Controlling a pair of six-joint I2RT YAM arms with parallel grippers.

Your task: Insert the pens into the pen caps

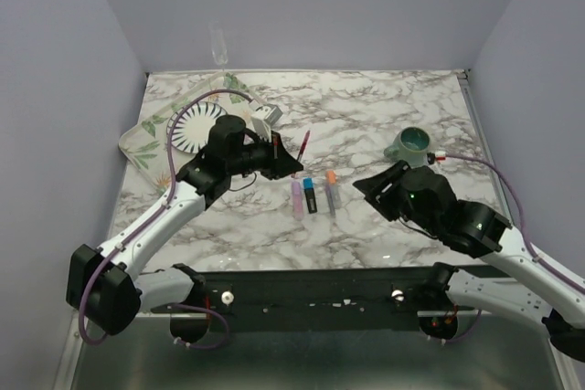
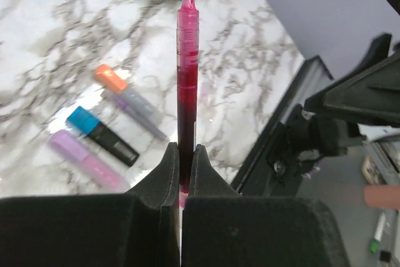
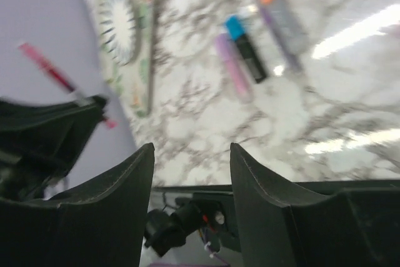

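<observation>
Shows left fingers (image 2: pixel 167 170) pinching lower shaft of thin red pen (image 2: pixel 187 60), tip pointing away from them. Shows right fingers (image 3: pixel 131 186) spread, gripping nothing. Places three markers (image 1: pixel 311 195) (pink-purple, black with blue end, grey with orange end) side by side on desk (image 1: pixel 384 125), between both arms.

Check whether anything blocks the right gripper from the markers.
Nothing visible does. The right gripper is open and empty, with bare table between it and the markers. The mug stands off that line, and the left gripper holds the red pen aside.
</observation>
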